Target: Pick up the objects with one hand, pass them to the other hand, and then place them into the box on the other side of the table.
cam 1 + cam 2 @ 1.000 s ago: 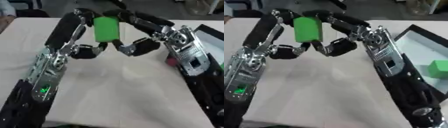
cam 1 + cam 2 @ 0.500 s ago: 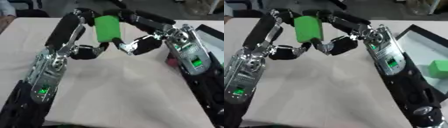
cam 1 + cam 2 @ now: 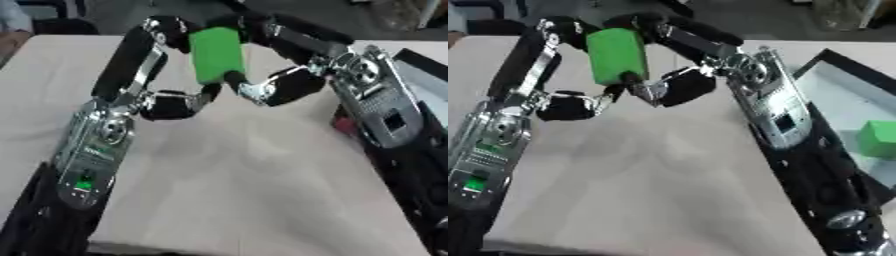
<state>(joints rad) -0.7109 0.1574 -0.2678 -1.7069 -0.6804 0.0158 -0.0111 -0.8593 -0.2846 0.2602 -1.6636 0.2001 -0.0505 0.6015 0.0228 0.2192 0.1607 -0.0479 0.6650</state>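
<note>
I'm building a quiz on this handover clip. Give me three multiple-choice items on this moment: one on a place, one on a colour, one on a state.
1. Where is the box?
A. the table's right edge
B. the table's left edge
C. between the arms

2. What colour is the block inside the box?
A. red
B. green
C. blue

3. How is the tall block held?
A. lying on the table
B. by one hand only
C. lifted between both hands

Answers:
1 A: the box lies at the right edge.
2 B: the small block is green.
3 C: the left hand and right hand both touch the green block above the table.
</note>
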